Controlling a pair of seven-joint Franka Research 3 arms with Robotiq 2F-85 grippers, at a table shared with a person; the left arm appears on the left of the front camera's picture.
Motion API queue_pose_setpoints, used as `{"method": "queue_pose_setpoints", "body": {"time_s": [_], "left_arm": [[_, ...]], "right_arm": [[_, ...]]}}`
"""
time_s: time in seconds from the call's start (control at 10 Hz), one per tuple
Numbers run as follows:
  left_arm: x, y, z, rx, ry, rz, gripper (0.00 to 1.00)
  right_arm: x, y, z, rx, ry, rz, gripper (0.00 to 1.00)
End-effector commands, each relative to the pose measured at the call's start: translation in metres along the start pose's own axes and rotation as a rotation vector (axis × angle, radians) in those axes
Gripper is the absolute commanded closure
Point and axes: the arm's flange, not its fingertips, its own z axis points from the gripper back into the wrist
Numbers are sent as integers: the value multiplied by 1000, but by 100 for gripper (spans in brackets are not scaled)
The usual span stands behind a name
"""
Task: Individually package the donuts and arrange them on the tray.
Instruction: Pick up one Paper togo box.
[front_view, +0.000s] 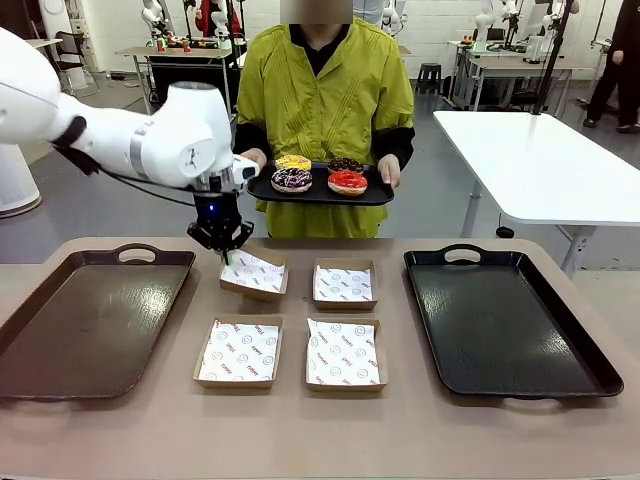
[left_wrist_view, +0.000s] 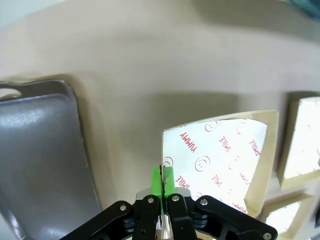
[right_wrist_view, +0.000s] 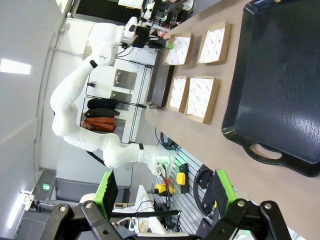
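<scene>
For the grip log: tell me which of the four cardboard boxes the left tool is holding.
The back-row box nearest the brown tray: the left tool is shut on its corner and it sits askew; the other three lie square, untouched.

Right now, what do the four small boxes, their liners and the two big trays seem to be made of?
Boxes: matte brown cardboard, by the raw folded rims. Liners: thin white printed paper, slightly creased. Right tray: black, likely plastic, with a grained sheen. Left tray: brown, probably the same, glossy highlights.
</scene>
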Motion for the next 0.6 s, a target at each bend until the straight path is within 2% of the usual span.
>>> {"method": "queue_pose_setpoints", "body": {"time_s": [0.0,0.3,0.5], "left_arm": [[-6,-3,40,13,-18,17,100],[-10,-9,99,-4,-57,23,100],[-14,-12,119,-4,-78,30,100]], "right_arm": [[0,-1,1,13,-1,14,0],[0,-1,1,13,-1,14,0],[0,-1,1,13,-1,14,0]]}}
